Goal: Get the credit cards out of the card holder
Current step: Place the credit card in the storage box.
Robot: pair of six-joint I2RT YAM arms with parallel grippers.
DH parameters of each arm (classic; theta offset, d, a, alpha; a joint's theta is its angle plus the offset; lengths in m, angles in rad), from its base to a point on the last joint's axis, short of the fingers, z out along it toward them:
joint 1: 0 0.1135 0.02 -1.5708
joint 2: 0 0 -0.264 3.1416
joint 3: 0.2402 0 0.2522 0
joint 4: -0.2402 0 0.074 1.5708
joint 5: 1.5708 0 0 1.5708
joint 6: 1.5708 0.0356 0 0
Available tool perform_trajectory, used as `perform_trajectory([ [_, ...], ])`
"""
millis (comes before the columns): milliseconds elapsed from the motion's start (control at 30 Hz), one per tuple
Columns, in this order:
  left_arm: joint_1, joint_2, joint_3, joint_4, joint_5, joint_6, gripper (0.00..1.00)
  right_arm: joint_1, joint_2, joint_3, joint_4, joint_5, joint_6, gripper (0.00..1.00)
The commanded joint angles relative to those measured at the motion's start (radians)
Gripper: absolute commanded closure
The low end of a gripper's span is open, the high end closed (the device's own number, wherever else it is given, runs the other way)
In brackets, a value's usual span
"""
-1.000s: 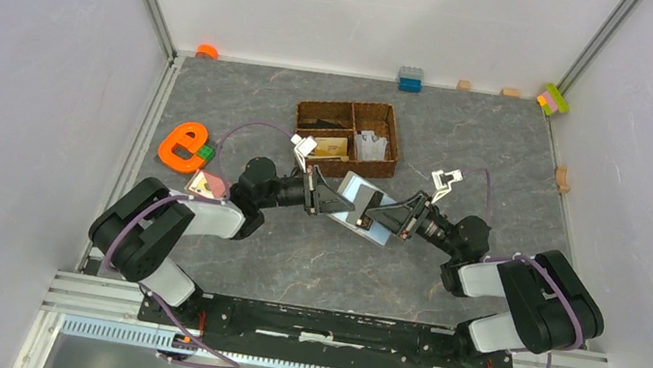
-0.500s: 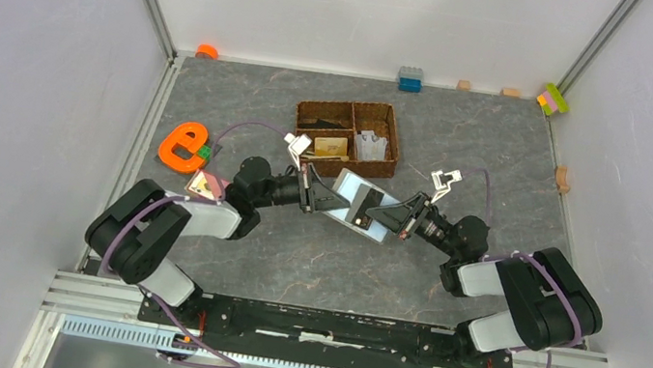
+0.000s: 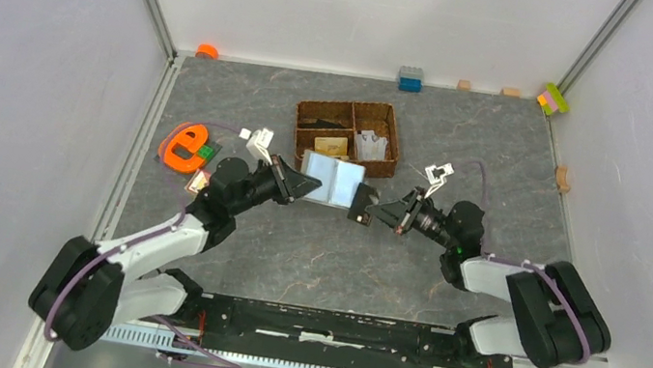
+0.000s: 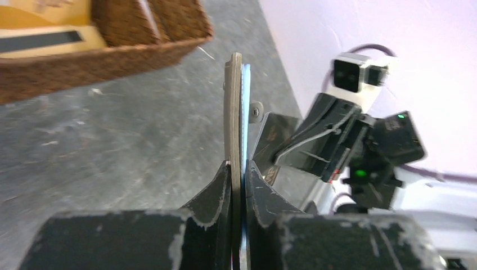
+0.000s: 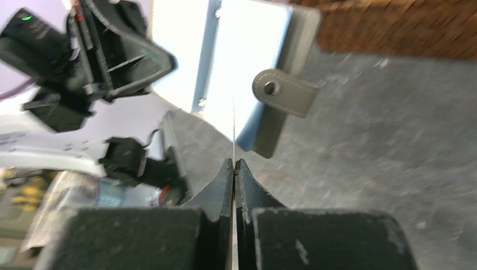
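My left gripper [image 4: 237, 174] is pinched narrow on one edge of the flat grey-olive folding card holder [image 3: 333, 180]. It's propping it open just beside the brown woven divided basket [image 3: 351, 108], where an orange-tan plastic credit card [image 3: 330, 146] lies. My right gripper [image 5: 233, 167] is fully closed near the holder's tab [image 5: 284, 93]. I'd say the card is already out of the holder, and next needs putting down. A card sits edge-on between those fingers, and the pockets are in view.

The card holder [image 3: 331, 181] looks matt grey outside, glossy pale blue inside; the basket [image 3: 395, 145], rough brown weave.
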Motion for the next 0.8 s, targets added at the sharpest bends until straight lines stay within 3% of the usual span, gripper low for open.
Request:
perform_trajectory([
  [0, 0.004, -0.128, 0.011, -0.215, -0.245, 0.115, 0.98, 0.008, -0.141, 0.132, -0.441, 0.167, -0.333, 1.00],
  [133, 0.004, -0.234, 0.005, -0.335, -0.433, 0.116, 0.98, 0.077, -0.239, 0.235, -0.652, 0.439, -0.497, 1.00],
  [233, 0.004, -0.321, -0.027, -0.387, -0.589, 0.075, 0.98, 0.175, -0.212, 0.360, -0.775, 0.620, -0.632, 1.00],
  [533, 0.002, -0.526, -0.076, -0.568, -0.911, -0.081, 0.98, 0.289, 0.104, 0.837, -1.041, 0.857, -0.923, 1.00],
  [767, 0.002, -0.501, -0.031, -0.743, -1.031, -0.237, 0.98, 0.325, 0.332, 1.135, -1.126, 0.999, -1.135, 1.00],
])
